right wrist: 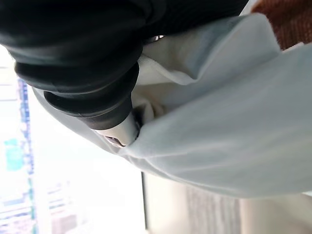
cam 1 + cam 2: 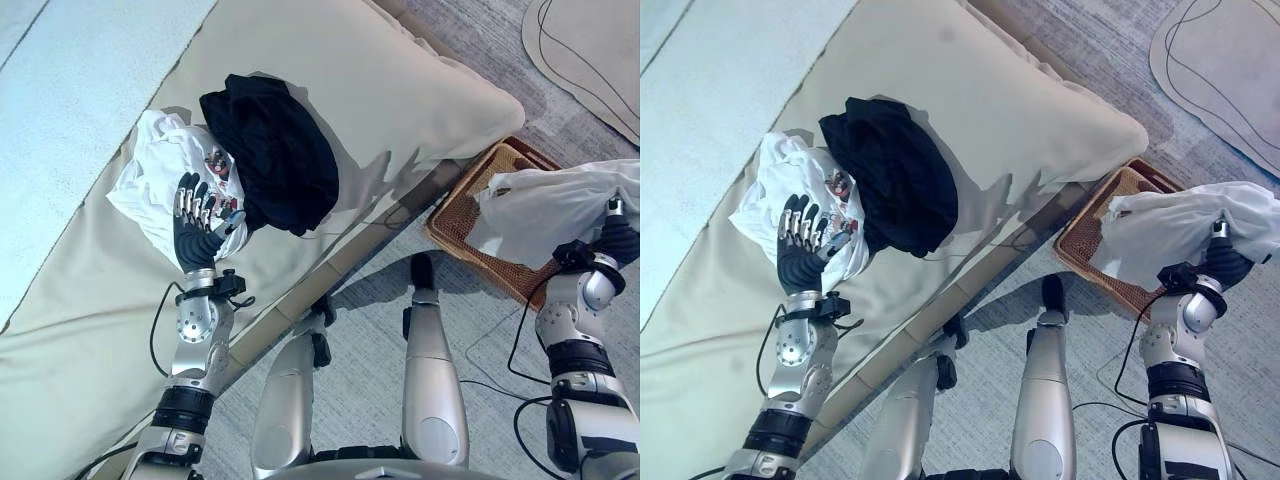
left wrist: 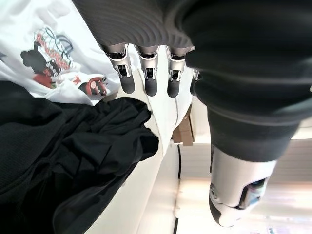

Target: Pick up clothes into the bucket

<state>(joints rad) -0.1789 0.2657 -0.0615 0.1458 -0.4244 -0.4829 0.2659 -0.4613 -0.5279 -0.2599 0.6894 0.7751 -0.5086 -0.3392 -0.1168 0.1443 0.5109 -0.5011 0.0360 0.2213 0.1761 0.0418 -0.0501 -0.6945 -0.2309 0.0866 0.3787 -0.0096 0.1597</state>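
white cloth held over basket, 2 more garments waiting on bed

eye views: right hand (image 2: 615,240) carries a limp white cloth (image 2: 560,205) above the woven basket (image 2: 462,225) on the floor, prob for a drop; left hand (image 2: 196,222), fingers straight, hovers over a crumpled white tee (image 2: 150,175) beside a bunched black top (image 2: 270,150) on the smooth beige bed (image 2: 400,80). l wrist view: fingers (image 3: 150,80) relaxed above the printed tee, black folds touching it. r wrist view: soft white fabric wraps the hand; can't tell its grip.
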